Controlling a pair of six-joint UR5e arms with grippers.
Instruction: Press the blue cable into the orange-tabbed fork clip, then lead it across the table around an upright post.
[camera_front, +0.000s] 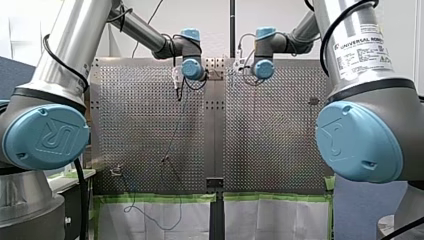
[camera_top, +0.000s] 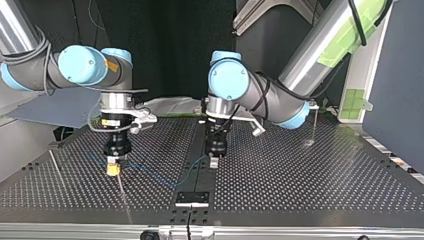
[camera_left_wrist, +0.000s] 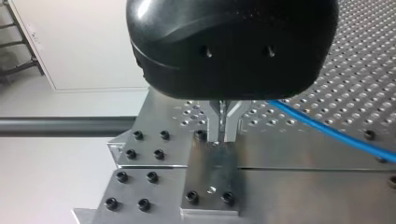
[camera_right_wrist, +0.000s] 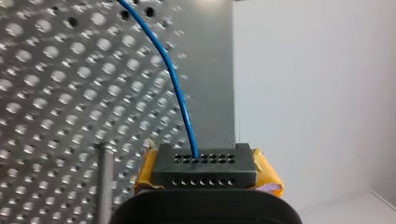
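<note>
The blue cable runs over the perforated table and ends between the yellow pads of my right gripper, which is shut on it. In the top view my right gripper stands low over the table at the left, and the cable trails toward the middle. My left gripper is shut, its metal fingers pressed together over a bolted plate. The cable passes beside it, untouched. The top view shows my left gripper at the table's centre seam. I cannot make out the fork clip.
A thin upright post stands close beside my right gripper. Another post rises at the top view's right, and a slanted rod is at its left. A small bracket sits on the seam near the table's edge.
</note>
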